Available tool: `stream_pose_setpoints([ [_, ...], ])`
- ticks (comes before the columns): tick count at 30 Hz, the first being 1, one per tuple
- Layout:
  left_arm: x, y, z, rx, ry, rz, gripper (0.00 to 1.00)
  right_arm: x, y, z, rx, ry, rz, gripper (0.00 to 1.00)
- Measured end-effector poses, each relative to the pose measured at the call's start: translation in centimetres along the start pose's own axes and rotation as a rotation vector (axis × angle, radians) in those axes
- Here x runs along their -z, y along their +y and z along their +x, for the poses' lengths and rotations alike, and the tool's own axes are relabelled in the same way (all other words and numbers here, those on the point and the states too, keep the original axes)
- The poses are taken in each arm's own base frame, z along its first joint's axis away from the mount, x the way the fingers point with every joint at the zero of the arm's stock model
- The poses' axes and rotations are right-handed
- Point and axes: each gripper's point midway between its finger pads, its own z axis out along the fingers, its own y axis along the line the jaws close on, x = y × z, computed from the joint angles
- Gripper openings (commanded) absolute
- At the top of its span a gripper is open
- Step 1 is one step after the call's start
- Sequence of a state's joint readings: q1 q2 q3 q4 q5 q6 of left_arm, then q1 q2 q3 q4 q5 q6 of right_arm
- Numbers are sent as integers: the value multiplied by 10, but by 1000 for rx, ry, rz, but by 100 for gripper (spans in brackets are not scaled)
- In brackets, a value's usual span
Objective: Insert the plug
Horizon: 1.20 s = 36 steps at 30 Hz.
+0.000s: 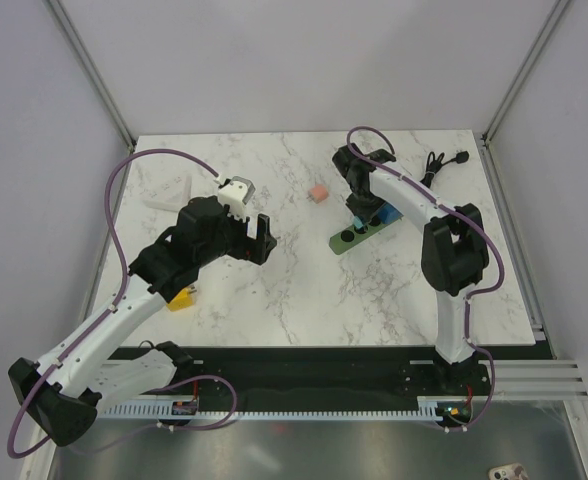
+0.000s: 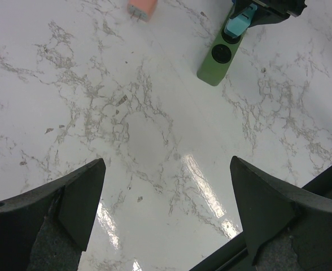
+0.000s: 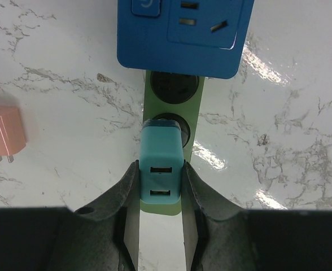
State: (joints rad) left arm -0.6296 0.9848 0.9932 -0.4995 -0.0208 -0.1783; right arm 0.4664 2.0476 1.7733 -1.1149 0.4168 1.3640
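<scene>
Dark fingers [image 3: 126,197] of the right gripper [image 3: 161,180] fill the bottom of the right wrist view, clamped on the two sides of the teal plug [image 3: 161,164]. Two slots on the plug face the lens. It stands over the green strip [image 3: 195,116], its far end at one of the strip's round sockets; another round socket lies just beyond. Whether the plug is seated I cannot tell. A blue block [image 3: 180,34] with a switch and pin holes covers the far end of the strip. A pink adapter [image 3: 2,132] lies on the marble to the left, prongs toward the camera, well apart from the strip.

From above, the right arm reaches over the strip [image 1: 359,240] at the right-centre of the table [image 1: 274,290], with the blue block [image 1: 386,215] just beside the gripper [image 1: 359,215]. A black cable [image 1: 436,165] is coiled near the far right corner.

The left gripper [image 1: 259,240] hangs left of centre, its jaws wide apart and holding nothing, with only bare marble between the fingers [image 2: 81,197]. In its own view the strip [image 2: 214,68], the plug [image 2: 239,22] and the adapter [image 2: 142,8] sit far ahead. A yellow item [image 1: 181,298] lies under the left arm.
</scene>
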Motion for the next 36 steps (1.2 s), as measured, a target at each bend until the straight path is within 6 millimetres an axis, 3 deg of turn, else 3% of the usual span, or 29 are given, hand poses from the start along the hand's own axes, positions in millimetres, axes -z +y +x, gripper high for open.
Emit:
stream_pose_setpoints([
  [36, 6, 0, -3, 1, -24, 1, 98, -5, 2, 3, -58, 42, 12, 0],
])
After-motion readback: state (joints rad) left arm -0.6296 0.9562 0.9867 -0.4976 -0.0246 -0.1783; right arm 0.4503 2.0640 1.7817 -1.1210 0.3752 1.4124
